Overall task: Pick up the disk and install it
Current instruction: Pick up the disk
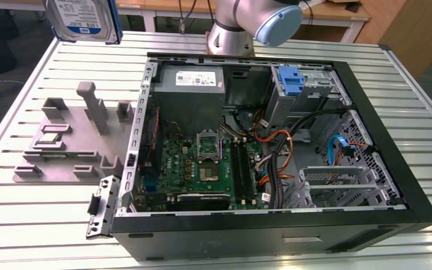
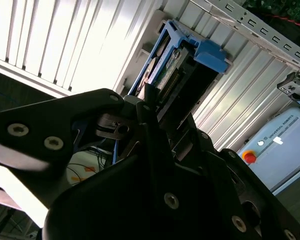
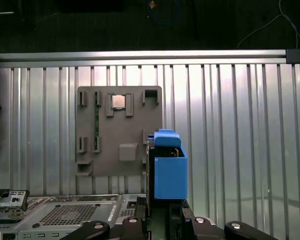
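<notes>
Since the table (image 1: 21,225) and open computer case (image 1: 418,197) lie well below, any slip would drop the disk (image 1: 85,19), now aloft over the table toward the exterior view's left, clear of the case. Pincer (image 3: 166,214) clamped on one end only; carrier might snag the cables (image 1: 276,152).

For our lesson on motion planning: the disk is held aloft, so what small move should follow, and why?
Probably carry the disk toward the exterior view's right, keeping it high. The gripper grips it, and it hangs above the table, outside the walls of the open computer case.
</notes>
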Motion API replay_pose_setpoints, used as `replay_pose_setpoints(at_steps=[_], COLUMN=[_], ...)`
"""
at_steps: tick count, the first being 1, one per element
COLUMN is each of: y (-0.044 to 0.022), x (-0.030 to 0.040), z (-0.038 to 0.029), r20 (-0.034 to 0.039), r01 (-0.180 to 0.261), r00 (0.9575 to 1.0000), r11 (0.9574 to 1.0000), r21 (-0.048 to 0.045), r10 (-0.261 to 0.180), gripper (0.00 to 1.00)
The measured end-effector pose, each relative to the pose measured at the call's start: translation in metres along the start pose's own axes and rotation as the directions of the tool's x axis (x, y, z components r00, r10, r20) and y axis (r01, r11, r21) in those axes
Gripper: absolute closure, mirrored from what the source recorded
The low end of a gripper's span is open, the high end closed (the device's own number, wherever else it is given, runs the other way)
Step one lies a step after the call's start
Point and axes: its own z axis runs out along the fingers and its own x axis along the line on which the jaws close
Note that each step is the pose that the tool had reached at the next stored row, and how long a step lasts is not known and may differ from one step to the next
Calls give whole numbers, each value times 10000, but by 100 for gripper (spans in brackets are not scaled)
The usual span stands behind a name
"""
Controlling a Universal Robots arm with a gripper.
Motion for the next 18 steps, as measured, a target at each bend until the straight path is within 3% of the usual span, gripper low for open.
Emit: replay_pose_setpoints(at_steps=[7, 13, 18], y=[-108, -118, -135], x=[-4, 5, 80], z=[-4, -4, -7], r20=[-1, 0, 0], r01=[1, 0, -5], r00=[10000, 10000, 10000], r11=[10000, 10000, 10000], r21=[-1, 0, 0], r10=[-1, 0, 5], gripper=[65, 65, 65])
